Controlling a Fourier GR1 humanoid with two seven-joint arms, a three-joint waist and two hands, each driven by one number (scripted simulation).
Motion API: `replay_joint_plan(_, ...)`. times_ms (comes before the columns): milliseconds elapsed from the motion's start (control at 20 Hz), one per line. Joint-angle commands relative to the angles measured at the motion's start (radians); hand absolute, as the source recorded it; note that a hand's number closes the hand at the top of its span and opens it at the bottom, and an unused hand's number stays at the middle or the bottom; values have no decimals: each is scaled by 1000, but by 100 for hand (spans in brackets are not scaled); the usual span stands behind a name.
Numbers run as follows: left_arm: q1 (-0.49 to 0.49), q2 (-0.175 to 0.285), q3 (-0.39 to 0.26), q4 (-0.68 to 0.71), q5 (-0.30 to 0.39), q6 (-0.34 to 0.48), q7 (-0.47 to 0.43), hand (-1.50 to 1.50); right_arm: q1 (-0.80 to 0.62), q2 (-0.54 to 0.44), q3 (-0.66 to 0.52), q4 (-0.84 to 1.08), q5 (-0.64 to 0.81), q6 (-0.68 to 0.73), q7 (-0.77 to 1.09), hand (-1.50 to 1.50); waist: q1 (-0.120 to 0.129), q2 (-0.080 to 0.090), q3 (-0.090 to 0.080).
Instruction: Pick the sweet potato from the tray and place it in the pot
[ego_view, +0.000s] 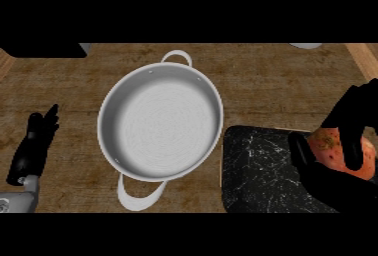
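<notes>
The brown wood-grain desk (266, 85) fills the view and carries everything else. On it, left of centre, stands the round pale-grey metal pot (122, 95) with 2 white loop handles, 1 at its far rim and 1 at its near rim; its inside is bare. Just beside it on the right lies the black flat tray (258, 170) veined with white, marble-like.

The black right hand (336, 192) is at the tray's right side with its fingers and thumb curled round the orange-red, speckled sweet potato (336, 147). The root is in that grasp above the tray's right part, with most of the tray between it and the pot. Whether it touches the tray or is clear of it, I cannot tell.

The black left hand (37, 140) rests at the view's left edge, fingers straight and holding nothing.

By my judgement the sweet potato is stiff, fairly dense and not fragile, with a dull skin that should not slip much. Its tapered ends roll easily, so the thick middle — where the fingers sit now — seems the right hold.

Count: 1 desk, 1 pot, 1 tray, 1 sweet potato, 2 hands.
</notes>
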Motion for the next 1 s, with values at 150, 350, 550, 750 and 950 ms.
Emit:
replay_joint_plan(150, -44, 12, 15, 20, -3, -33, 18, 0, -354, 197, 108, 146, -59, 130, 260, 150, 3, 2, 0)
replay_joint_plan(350, -3, -1, 14, -6, -12, -20, 9, 0, -473, 312, 127, 337, -48, 112, 311, 150, 11, 2, 0)
replay_joint_plan(550, 14, 9, 34, -45, -6, -31, 20, 0, -544, 361, 54, 451, -84, 150, 284, 150, 5, 1, 2)
replay_joint_plan(750, -9, -1, 47, 38, 4, -53, -41, 0, -524, 419, 176, 671, -17, -18, 229, 150, 15, 8, 1)
replay_joint_plan(950, -48, -27, 16, 8, -41, -18, 31, 0, -492, 421, 184, 812, -69, -104, 166, 150, 17, 10, 2)
